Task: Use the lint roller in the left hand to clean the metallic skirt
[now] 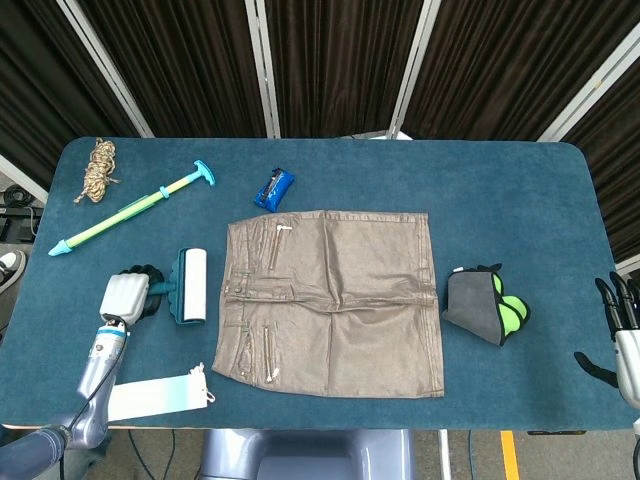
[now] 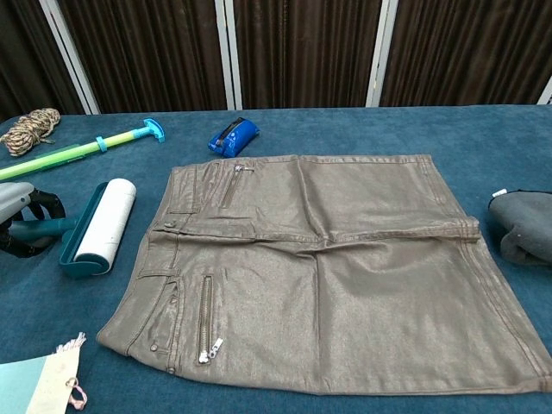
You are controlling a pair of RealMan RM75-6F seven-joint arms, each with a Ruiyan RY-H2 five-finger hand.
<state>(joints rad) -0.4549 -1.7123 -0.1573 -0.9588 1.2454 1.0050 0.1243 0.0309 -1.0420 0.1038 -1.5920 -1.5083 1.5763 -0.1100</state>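
The lint roller (image 1: pixel 188 286) handle, pointing frame-left, is wrapped by the left hand (image 1: pixel 127 297) fingers; its drum runs top-to-bottom beside the metallic skirt (image 1: pixel 334 301).

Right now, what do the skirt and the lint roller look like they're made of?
Skirt: probably coated fabric or faux leather, bronze-grey with a dull sheen, soft creases and metal zips. Lint roller: teal frame, likely plastic, holding a white, matte roll that looks like paper.
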